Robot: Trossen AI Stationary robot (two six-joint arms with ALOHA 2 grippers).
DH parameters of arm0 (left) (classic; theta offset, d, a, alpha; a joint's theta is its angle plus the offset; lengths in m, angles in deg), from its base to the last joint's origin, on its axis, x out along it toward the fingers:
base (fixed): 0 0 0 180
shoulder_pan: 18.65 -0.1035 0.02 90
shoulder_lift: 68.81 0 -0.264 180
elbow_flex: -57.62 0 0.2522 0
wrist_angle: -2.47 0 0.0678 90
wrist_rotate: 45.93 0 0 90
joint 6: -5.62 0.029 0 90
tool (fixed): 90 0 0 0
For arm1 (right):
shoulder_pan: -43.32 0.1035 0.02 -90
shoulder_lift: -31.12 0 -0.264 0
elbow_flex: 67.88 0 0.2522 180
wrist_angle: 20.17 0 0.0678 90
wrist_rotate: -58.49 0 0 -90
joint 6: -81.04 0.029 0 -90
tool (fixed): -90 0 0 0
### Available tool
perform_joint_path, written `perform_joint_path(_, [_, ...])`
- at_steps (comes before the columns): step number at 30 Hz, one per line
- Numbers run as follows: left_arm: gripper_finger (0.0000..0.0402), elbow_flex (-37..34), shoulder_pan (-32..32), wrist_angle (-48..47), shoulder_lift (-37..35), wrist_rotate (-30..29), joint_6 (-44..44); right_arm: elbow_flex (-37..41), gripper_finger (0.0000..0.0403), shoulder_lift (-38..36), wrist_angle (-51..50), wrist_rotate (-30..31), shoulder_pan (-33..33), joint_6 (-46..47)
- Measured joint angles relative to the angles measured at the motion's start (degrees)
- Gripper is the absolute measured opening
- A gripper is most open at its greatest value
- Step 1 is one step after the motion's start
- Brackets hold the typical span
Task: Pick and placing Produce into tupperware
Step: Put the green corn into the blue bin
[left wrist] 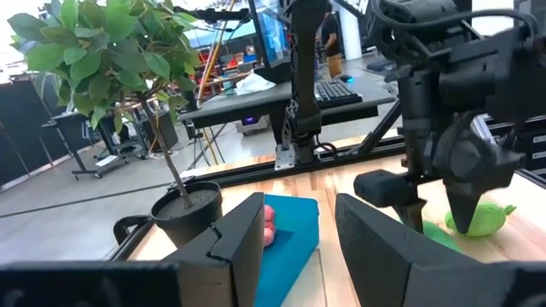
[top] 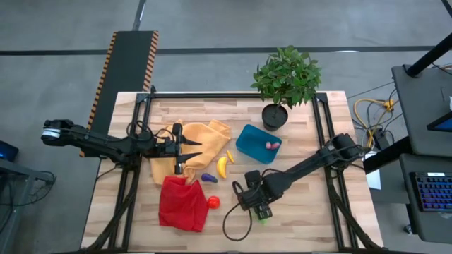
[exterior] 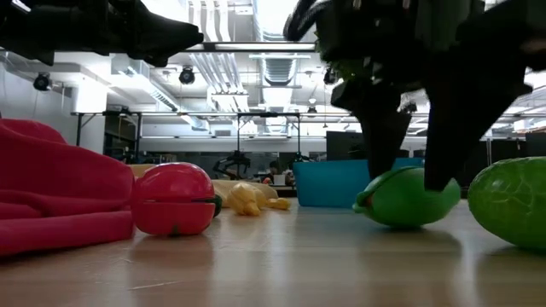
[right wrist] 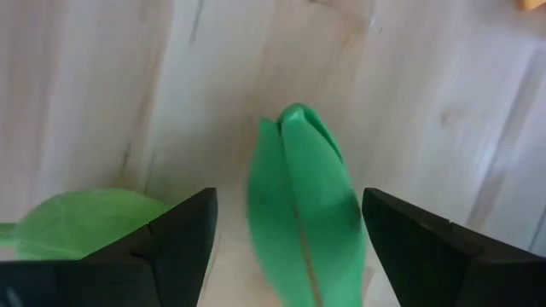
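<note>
The blue-teal tupperware [top: 251,141] sits right of the table's middle with tiny pink pieces [top: 271,145] inside. A yellow banana [top: 222,167], a purple piece [top: 208,178] and a red round one [top: 213,202] lie on the wood. My right gripper [top: 263,210] points down, open, near the table's near edge. Its fingers stand on either side of a green oval [right wrist: 303,213] lying on the table. A second green oval [exterior: 512,200] lies beside it. My left gripper [top: 189,150] hovers open over the yellow-orange cloth.
A red cloth [top: 182,204] lies crumpled at the near left. The yellow-orange cloth [top: 205,137] is spread under the left gripper. A black plant pot [top: 275,116] with a leafy plant stands just beyond the tupperware. Black rails run along the table's left and right sides.
</note>
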Motion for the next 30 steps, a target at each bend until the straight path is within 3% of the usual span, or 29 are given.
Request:
perform_joint_path(17, [0.0132,0.0,-0.01,0.0,0.01,0.0,0.0,2.14,0.0275,1.71,-1.09,1.41,-0.26,0.27])
perform_joint_path(30, [0.0132,0.0,-0.01,0.0,0.01,0.0,0.0,2.36,0.0208,1.58,-1.18,1.48,-0.26,0.26])
